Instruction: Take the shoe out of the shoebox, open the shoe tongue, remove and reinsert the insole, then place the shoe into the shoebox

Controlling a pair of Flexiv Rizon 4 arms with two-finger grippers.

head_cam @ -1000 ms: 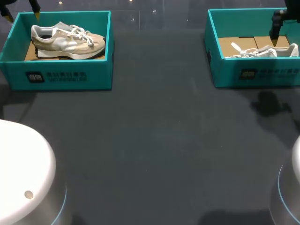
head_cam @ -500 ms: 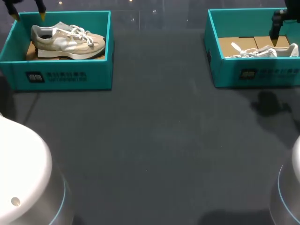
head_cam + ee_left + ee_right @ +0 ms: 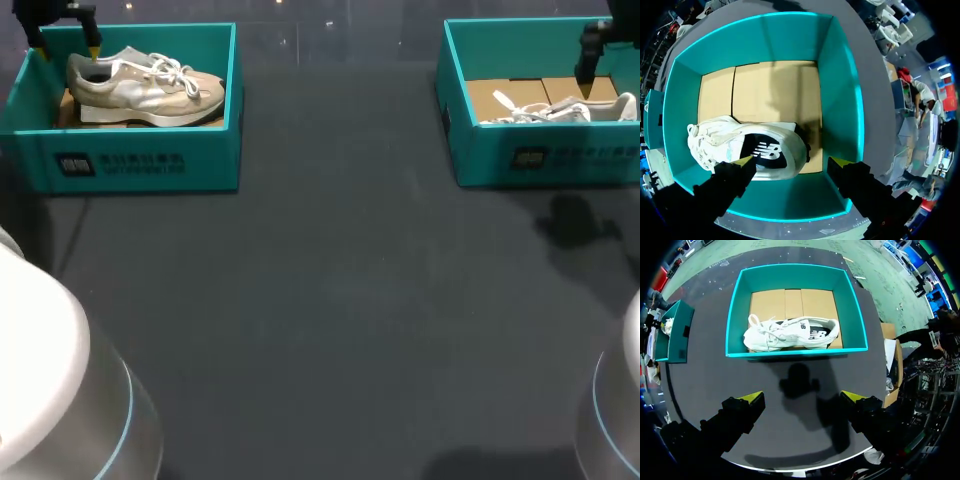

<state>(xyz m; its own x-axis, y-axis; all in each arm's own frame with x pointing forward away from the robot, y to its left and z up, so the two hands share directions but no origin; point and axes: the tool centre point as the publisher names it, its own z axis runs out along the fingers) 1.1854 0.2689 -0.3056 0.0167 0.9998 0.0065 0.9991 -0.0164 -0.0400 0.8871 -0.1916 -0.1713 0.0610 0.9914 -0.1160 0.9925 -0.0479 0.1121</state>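
**A:** The left gripper (image 3: 67,50) is on the move! A second ago it hangs out past the far-left corner of the left shoebox (image 3: 140,165). Now it has slid inward and dropped, and its yellow tips sit over the heel end of the box.

**B:** Its fingers are spread wide and pinch nothing. In the wrist view the heel of the left shoe (image 3: 145,88) lies below the gap between the tips. The shoe hasn't shifted. It lies flat in the box at the table's (image 3: 330,300) far-left corner, heel to the left wall and toe to the right.

**A:** And the other side?

**B:** No change there. The right gripper (image 3: 802,397) holds its spot up high, fingers apart and empty. The right shoebox (image 3: 545,160) sits at the far-right corner with the white shoe (image 3: 560,110) inside.

**A:** So what does that mean for the task?

**B:** It looks like step one is only starting. The left arm appears to be lining up a heel grab, and neither shoe is out yet.
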